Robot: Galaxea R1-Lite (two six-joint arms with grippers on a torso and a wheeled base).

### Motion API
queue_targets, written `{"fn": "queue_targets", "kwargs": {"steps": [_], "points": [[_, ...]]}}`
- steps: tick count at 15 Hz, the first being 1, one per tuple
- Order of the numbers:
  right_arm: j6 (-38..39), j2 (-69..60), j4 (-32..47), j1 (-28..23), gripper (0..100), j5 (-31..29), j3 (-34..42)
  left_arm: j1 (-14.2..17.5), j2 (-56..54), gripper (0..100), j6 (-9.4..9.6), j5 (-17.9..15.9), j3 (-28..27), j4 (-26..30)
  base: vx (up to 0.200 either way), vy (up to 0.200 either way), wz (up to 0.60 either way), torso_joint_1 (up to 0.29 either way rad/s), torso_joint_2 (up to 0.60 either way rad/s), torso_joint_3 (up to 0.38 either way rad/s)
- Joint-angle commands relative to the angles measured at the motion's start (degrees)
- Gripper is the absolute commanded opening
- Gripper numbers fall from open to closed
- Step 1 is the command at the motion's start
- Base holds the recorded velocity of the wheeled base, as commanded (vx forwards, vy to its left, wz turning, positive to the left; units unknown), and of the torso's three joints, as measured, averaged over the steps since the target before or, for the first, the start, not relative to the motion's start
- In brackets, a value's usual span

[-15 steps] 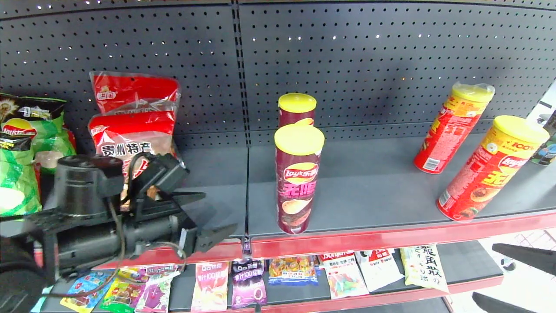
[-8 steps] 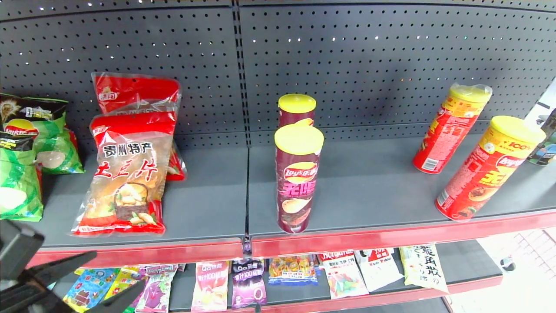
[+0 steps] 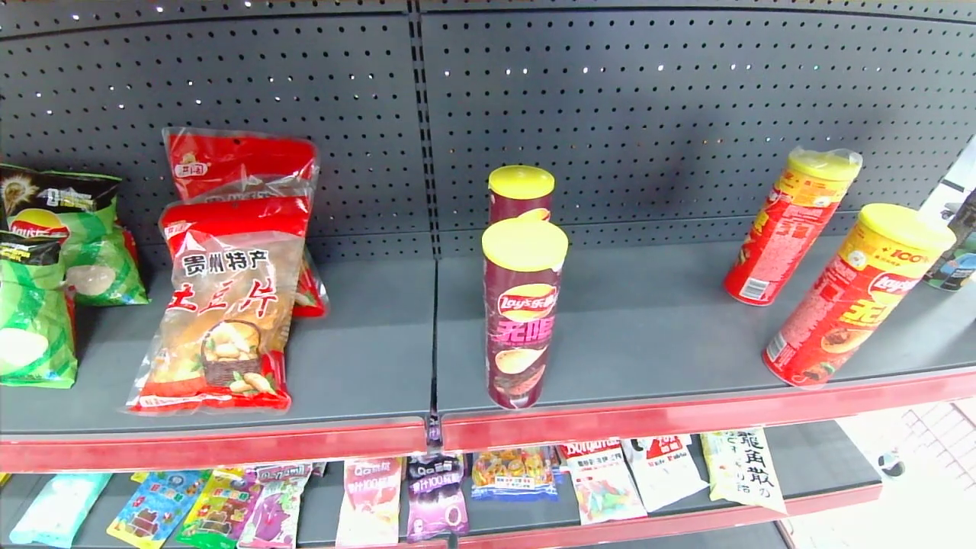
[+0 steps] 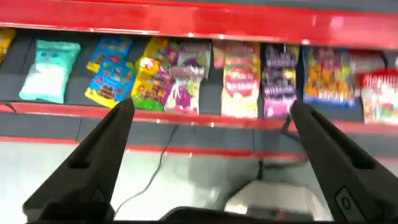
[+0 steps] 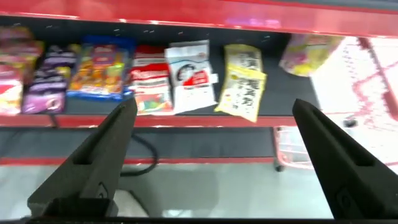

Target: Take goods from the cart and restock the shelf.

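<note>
On the grey shelf [image 3: 366, 366] stand a red bag of potato slices [image 3: 225, 305] with a second red bag [image 3: 229, 156] behind it, green chip bags [image 3: 46, 259] at the far left, two maroon chip cans [image 3: 524, 309] in the middle and two red chip cans [image 3: 858, 293] leaning at the right. My left gripper [image 4: 211, 112] is open and empty, facing the lower shelf of small snack packets [image 4: 180, 74]. My right gripper [image 5: 214, 112] is also open and empty, facing the lower shelf packets [image 5: 186, 74] further right.
The shelf has a red front lip [image 3: 610, 419] and a perforated dark back panel [image 3: 610, 114]. A lower shelf [image 3: 831, 457] holds a row of small packets [image 3: 526, 476]. Bare shelf lies between the maroon and red cans. A pale floor [image 5: 205, 186] lies below.
The left arm has moved out of the head view, uncovering the red bag of potato slices. The right fingers at the lower right edge have also left the picture.
</note>
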Motion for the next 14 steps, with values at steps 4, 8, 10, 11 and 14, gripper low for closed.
{"fn": "queue_targets", "kwargs": {"steps": [4, 8, 10, 11, 14], "points": [[3.86, -5.14, -9.29, -0.07, 100, -7.44, 6.69, 1.15, -12.72, 100, 1.39, -3.90, 11.38, -16.38, 0.000, 0.000, 0.00, 0.000, 0.00, 0.000], [6.93, -3.12, -16.85, 3.89, 100, 1.26, 9.85, 1.15, -12.72, 100, 3.06, -5.83, 14.54, -22.27, 0.000, 0.000, 0.00, 0.000, 0.00, 0.000], [6.85, -6.28, -16.41, 9.42, 100, 1.18, 10.03, 5.10, -14.13, 100, 3.06, -4.07, 14.46, -21.83, 0.000, 0.000, 0.00, 0.000, 0.00, 0.000], [7.11, -9.18, -16.32, 9.34, 100, -0.58, 11.00, 7.39, -14.57, 100, 2.71, -3.98, 14.46, -21.74, 0.000, 0.000, 0.00, 0.000, 0.00, 0.000], [9.92, -10.68, -16.41, 8.46, 100, -6.38, 11.43, 5.19, -17.82, 100, 5.96, -11.37, 14.46, -20.51, 0.000, 0.000, 0.00, 0.000, 0.00, 0.000]]}}
